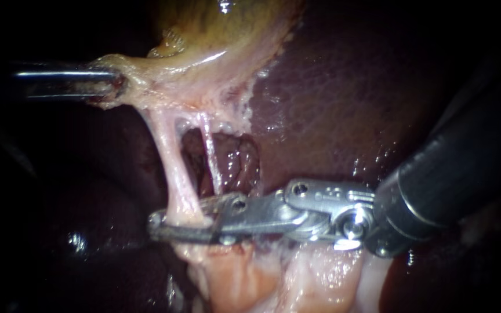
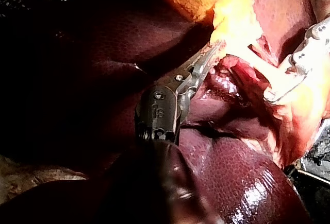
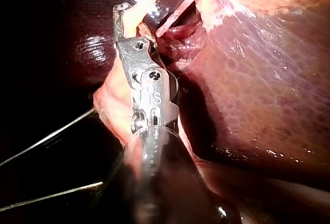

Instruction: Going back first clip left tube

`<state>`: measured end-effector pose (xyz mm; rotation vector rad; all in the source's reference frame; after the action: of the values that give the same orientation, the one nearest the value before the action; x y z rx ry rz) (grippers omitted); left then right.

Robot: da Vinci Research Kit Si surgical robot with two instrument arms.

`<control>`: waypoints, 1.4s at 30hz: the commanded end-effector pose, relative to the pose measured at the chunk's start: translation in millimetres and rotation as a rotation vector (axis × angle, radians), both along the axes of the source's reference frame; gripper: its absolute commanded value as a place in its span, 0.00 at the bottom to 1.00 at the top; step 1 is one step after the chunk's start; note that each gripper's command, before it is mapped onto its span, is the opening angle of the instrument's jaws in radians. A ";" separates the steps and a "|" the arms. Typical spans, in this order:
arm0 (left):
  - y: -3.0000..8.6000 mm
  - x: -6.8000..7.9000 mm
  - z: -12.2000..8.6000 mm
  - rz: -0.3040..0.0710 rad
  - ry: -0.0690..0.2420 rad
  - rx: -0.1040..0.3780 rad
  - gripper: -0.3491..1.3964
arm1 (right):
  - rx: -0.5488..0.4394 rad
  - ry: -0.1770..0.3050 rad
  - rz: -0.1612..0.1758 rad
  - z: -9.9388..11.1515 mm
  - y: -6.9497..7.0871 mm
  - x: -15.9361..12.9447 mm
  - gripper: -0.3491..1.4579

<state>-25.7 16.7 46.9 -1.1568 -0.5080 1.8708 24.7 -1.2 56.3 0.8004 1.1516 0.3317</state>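
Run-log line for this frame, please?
left steel instrument: jaws shut on pale gallbladder tissue | right steel instrument: jaws open astride pale stringy left tube

liver [image 1: 349,87]: dark red, glistening | gallbladder [image 1: 221,29]: yellow-green, bordering liver | pale tissue [image 1: 297,278]: pinkish, wet

Gallbladder [image 1: 227,35] at twelve o'clock, liver [image 1: 349,87] at two, left instrument [image 1: 113,87] at ten, left tube [image 1: 172,168] near centre, right instrument [image 1: 181,225] at four

Left instrument [image 1: 113,84] level, jaws clamped (on gallbladder tissue [image 1: 146,78]), right instrument [image 1: 179,218] wrist bent, jaws parted
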 end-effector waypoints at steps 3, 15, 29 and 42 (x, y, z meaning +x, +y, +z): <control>0.0 0.0 -0.1 -0.001 0.001 0.000 0.00 | 0.000 -0.001 0.001 0.1 -0.1 0.0 0.00; -0.3 -0.4 -0.4 -0.004 0.003 -0.001 0.00 | -0.121 0.011 0.096 1.9 1.0 0.4 0.47; -0.5 -0.8 -0.4 -0.009 0.007 -0.003 0.00 | -0.370 0.023 0.139 0.8 5.5 -6.5 0.47; -0.5 -1.2 -0.3 -0.011 0.009 -0.004 0.00 | -0.394 0.028 0.135 -2.6 6.6 -18.0 0.47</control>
<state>-27.0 16.2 46.6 -1.1525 -0.4934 1.8669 6.4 5.5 53.7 0.3836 1.2506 0.1945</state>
